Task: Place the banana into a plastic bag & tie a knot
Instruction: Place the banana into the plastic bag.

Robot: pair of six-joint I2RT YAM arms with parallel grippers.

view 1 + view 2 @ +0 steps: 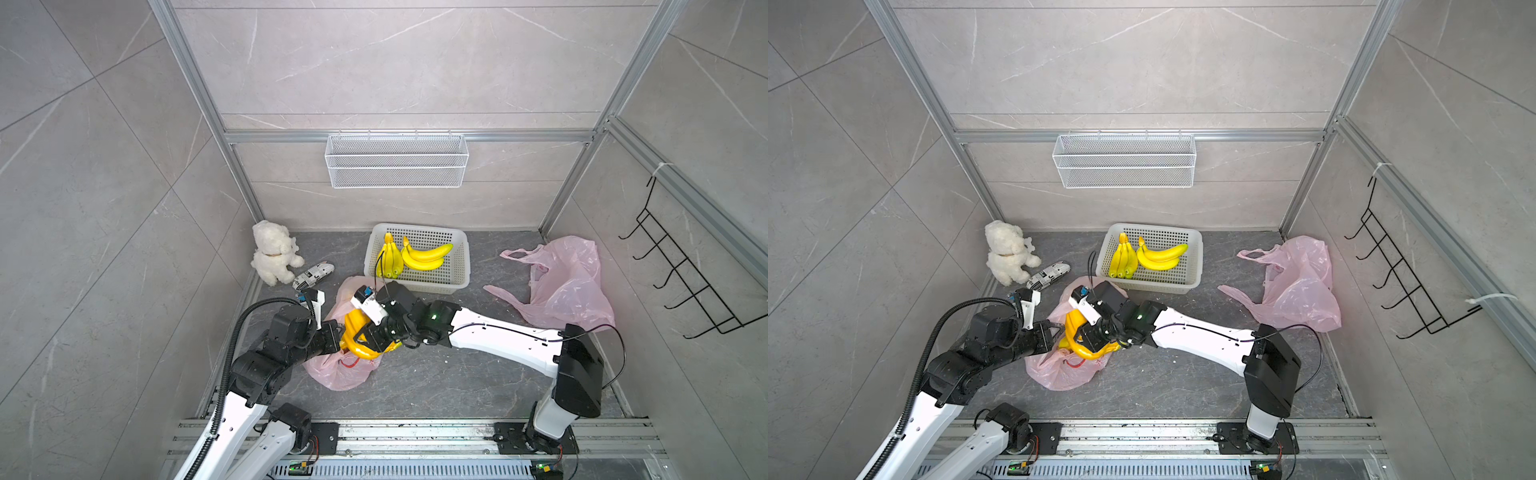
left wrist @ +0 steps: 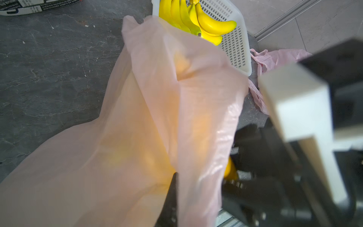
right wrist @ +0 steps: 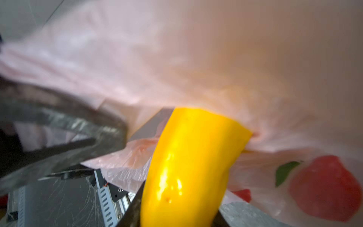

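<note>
1 banana bunch [image 1: 353,323] partly inside pink bag [image 1: 336,374] mouth, front-centre of floor, R gripper [image 1: 362,337] clamped on it, L gripper [image 1: 341,332] pinched tight on bag rim, 2 more bunches [image 1: 409,257] in white basket [image 1: 462,266] behind

Teddy bear [image 1: 274,253]: I see it sitting far left.
Printed roll [image 1: 313,275]: lies just beside it.
Wire shelf [image 1: 397,161]: on the back wall.

Yellow banana [image 1: 354,330] tilted, partly inside raised mouth of pink translucent plastic bag [image 1: 338,374]. Bag crumpled on dark surface [image 1: 436,374], red print on the film.
</note>
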